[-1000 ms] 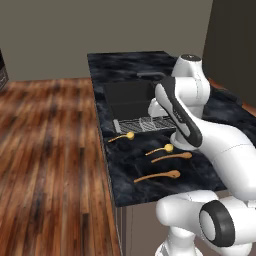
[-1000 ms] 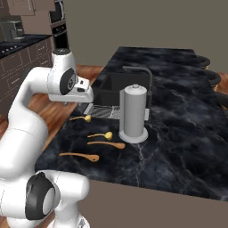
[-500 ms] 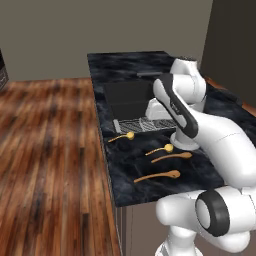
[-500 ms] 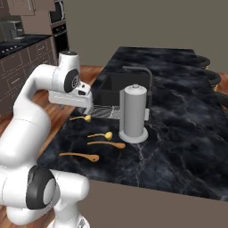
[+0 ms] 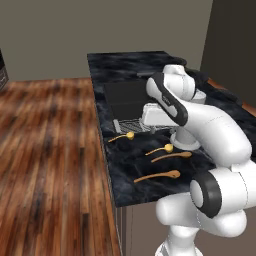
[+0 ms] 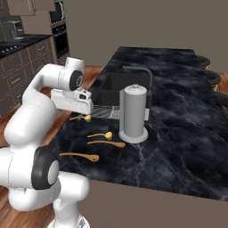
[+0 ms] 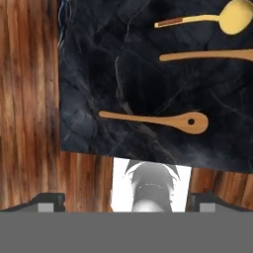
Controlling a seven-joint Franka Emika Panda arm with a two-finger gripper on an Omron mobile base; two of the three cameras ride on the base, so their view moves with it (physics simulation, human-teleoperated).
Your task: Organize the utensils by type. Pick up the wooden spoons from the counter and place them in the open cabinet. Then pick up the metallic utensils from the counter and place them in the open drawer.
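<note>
Two long slim wooden spoons lie on the surface: the nearer wooden spoon (image 5: pixel 159 176) (image 6: pixel 80 156) (image 7: pixel 158 119) is smooth orange-brown, with a small oval bowl that shows a dark round spot in the hand view, and it rests close to the surface's front edge. The farther wooden spoon (image 5: pixel 172 157) (image 6: pixel 107 144) (image 7: pixel 210 56) lies roughly parallel to it, a little further in. Just beyond that one lies a shorter metallic utensil (image 5: pixel 161 149) (image 6: pixel 100 135) (image 7: pixel 207 20), thin and golden with a bright yellow round head. A second metallic utensil (image 5: pixel 122 136) (image 6: pixel 82 118) of the same make lies apart from the other three, near a wire rack (image 5: pixel 131 124) (image 6: pixel 105 111) beside the recessed dark sink (image 5: pixel 126 97) (image 6: pixel 115 86).

The surface (image 5: pixel 125 162) (image 6: pixel 178 133) (image 7: pixel 99 74) is glossy black stone with pale grey veining, square-edged, above a warm, streaky wooden plank floor (image 5: pixel 50 150) (image 7: pixel 29 99). A smooth grey cylindrical paper towel holder (image 6: pixel 133 113) with a round base stands upright just beside the spoons.

The hand (image 7: pixel 126 200) hangs above the front edge of the surface, looking down on the nearer wooden spoon; its two dark fingertips (image 7: pixel 48 200) stand wide apart with nothing between them.
</note>
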